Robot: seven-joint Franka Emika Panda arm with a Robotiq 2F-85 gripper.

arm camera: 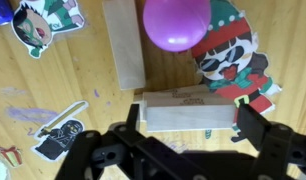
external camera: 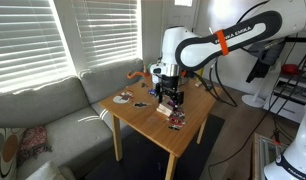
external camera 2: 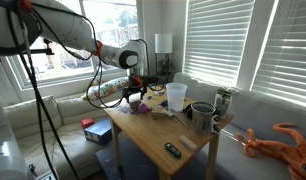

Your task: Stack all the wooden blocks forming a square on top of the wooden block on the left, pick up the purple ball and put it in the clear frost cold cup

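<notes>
In the wrist view a pale wooden block (arm camera: 188, 112) lies crosswise on top of another block between my gripper's (arm camera: 190, 128) two fingers. The fingers straddle its ends, with a small gap on the left, so the gripper is open. A third wooden block (arm camera: 125, 45) lies lengthwise just beyond it. The purple ball (arm camera: 175, 22) rests beside that block at the top of the view. In both exterior views the gripper (external camera: 170, 97) (external camera 2: 136, 94) is low over the table. The frosted cup (external camera 2: 176, 96) stands upright near the table's middle.
Stickers (arm camera: 233, 60) are stuck to the wooden table (external camera: 183, 135). A dark mug (external camera 2: 201, 115), a small dark remote (external camera 2: 172, 150) and other clutter sit on the table. A grey sofa (external camera: 53, 105) adjoins it, with an orange plush octopus (external camera 2: 283, 140).
</notes>
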